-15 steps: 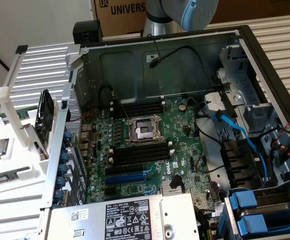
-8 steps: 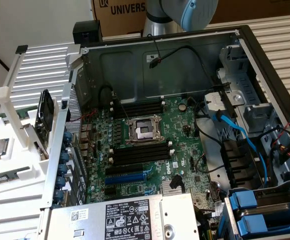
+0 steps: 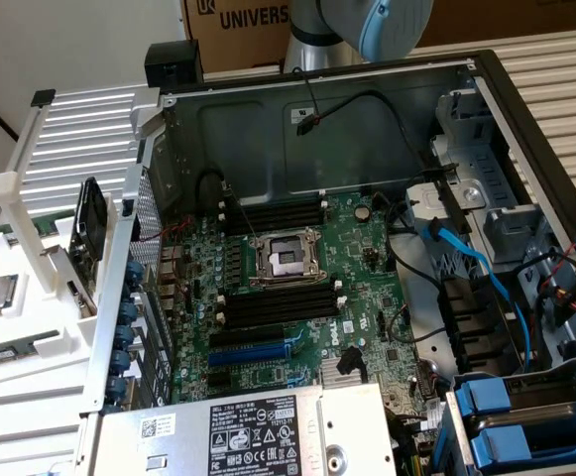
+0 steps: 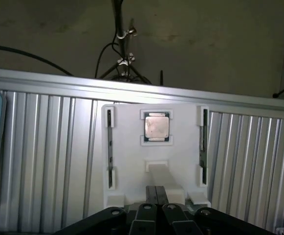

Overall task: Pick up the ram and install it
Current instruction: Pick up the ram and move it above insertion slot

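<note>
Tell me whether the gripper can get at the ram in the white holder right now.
Probably yes. The gripper faces the white holder, and nothing covers the ram standing on edge in its side slot. Its fingers are shut, so they would have to open first.

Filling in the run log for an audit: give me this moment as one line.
gripper: shut, empty, facing white holder | ram: seated in holder's side slot, untouched | processor chip: in holder's middle
</note>
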Action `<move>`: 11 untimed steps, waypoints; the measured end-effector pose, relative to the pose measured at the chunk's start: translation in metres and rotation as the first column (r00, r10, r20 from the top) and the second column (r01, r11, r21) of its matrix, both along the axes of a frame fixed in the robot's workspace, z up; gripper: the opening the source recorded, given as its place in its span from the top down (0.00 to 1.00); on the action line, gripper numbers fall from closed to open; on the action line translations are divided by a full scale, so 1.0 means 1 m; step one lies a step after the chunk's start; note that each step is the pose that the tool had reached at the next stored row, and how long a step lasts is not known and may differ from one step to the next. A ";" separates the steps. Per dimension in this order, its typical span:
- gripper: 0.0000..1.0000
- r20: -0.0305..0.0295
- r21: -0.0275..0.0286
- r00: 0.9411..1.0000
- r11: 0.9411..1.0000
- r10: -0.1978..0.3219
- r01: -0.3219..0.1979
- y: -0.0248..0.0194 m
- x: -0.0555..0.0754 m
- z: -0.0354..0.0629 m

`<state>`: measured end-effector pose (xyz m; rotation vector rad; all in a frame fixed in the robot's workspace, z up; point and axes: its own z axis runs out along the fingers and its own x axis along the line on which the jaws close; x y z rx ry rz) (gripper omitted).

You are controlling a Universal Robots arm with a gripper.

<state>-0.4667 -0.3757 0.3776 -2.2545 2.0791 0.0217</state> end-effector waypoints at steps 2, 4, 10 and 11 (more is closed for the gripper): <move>0.89 0.000 0.000 1.000 1.000 0.000 0.000 0.0000 0.000 0.0000; 0.89 0.001 0.001 1.000 1.000 0.000 0.000 -0.0001 -0.001 0.0000; 0.89 -0.047 0.000 0.999 1.000 0.000 0.000 -0.0004 -0.005 -0.0035; 0.89 -0.047 0.000 0.999 1.000 0.000 0.000 -0.0004 -0.006 -0.0035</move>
